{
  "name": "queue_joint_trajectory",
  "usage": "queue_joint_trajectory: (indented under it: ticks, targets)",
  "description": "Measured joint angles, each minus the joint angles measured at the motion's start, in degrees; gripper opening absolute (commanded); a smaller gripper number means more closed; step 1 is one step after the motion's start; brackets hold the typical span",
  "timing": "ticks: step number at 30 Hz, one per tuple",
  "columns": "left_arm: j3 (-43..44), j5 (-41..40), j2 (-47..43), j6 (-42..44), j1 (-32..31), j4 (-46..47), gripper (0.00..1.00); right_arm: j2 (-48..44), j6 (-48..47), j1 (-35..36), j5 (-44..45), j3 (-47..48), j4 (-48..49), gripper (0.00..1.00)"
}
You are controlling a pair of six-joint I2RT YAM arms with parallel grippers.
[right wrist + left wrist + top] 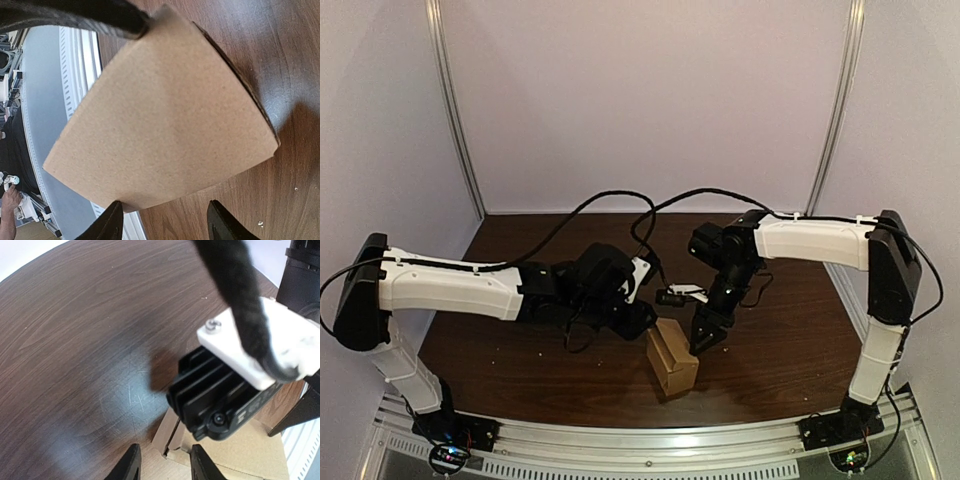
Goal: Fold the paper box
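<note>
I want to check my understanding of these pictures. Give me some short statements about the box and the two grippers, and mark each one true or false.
1. The paper box is brown cardboard and stands on the dark wooden table. True.
2. The right gripper is shut. False: its fingers stand apart, with the box just ahead of them.
3. Two boxes are on the table. False: there is only one.
4. The left gripper is open and close to the box. True.
</note>
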Motion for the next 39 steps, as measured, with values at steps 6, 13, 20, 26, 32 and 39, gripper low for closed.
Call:
queue_joint_trajectory:
  ticks: [6, 13, 20, 26, 32, 39]
  targets:
    - [-0.81, 0.04, -0.31, 0.02, 0.02, 1.18, 0.37, 0.31, -0.13, 0.31, 0.07, 0.04, -0.07, 0.56]
    - [-2.64, 0.13, -3.06, 0.20, 0.02, 3.72, 0.41, -1.03, -0.66, 0.04, 1.38, -0.09, 0.02, 0.58]
    - [-1.55, 0.04, -2.69, 0.20, 0.00, 6.05, 0.43, -9.49, -1.53, -2.54, 2.91, -1.36, 0.20, 0.60]
    - [0.20, 0.98, 2.45, 0.22, 0.02, 6.84, 0.41, -11.41, -2.23, -3.04, 2.45, -3.52, 1.73, 0.60]
    - [-0.46, 2.12, 4.52, 0.26, 0.02, 8.09, 0.40, -11.50, -2.67, -3.04, 2.23, -5.18, 3.02, 0.60]
    - [-4.46, 3.06, 4.68, 0.31, 0.02, 14.67, 0.40, -16.74, -5.09, -0.87, 6.88, -13.55, 11.04, 0.42]
